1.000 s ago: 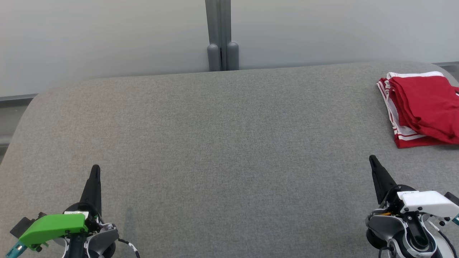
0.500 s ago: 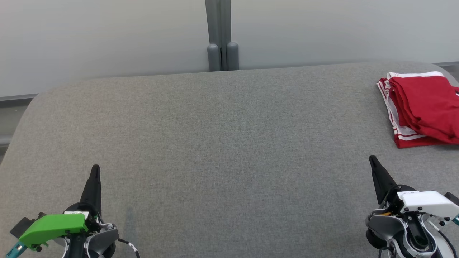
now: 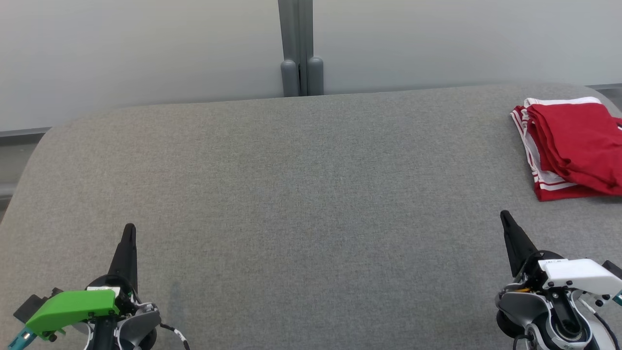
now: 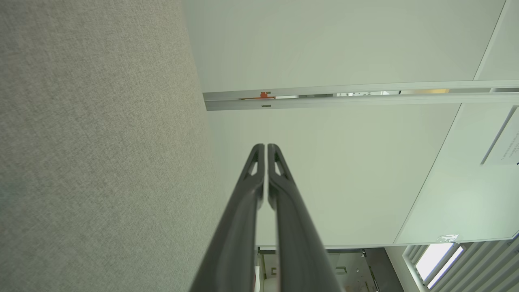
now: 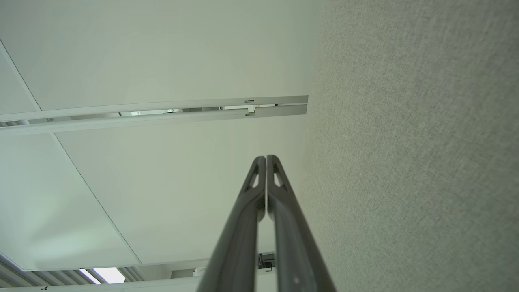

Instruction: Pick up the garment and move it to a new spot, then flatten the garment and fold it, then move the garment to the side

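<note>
Garment (image 3: 573, 146) folded at table's (image 3: 291, 194) right

- Holding left gripper (image 4: 266, 148) closed, dark fingers (image 4: 243, 227) meeting at the tips.
- Looking along grey fabric surface (image 4: 93, 142) on the view's left.
- Facing pale wall panels (image 4: 344, 174) crossed by a metal rail (image 4: 365, 94).

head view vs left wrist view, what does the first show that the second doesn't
Head view's own: the red garment, folded and white-striped, lying at the far right of the grey padded surface; the right pincer, shut, at lower right; a grey post behind.
Left wrist view's own: a pale rail with an orange mark, a paper notice, and slats at lower right.
Shared: the grey padded surface and the left pincer, shut and holding nothing.
</note>
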